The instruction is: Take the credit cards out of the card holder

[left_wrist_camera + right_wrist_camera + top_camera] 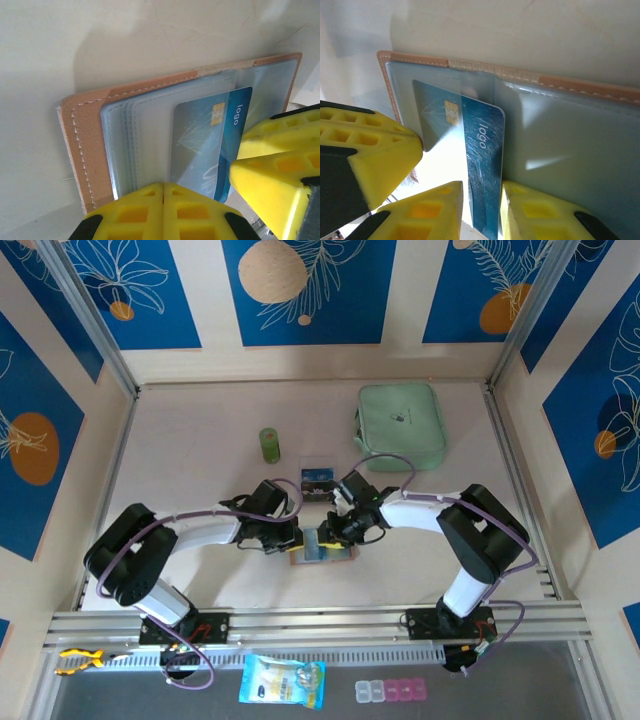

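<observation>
I'm working over a pale table [190, 470], blue panels [310, 290] around; overhead is showing a pouch [401, 426], wrists the holder [87, 145]: right gripper [481, 189] closing on the card [482, 145], left gripper [163, 192] clamped shut

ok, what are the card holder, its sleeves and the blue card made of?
card holder: tan leather or faux leather, matte, stitched edge; can't tell which.
sleeves: clear soft-looking plastic, glossy; glare on them, and the card shows through.
blue card: likely plastic, printed glossy face, gold chip.
</observation>
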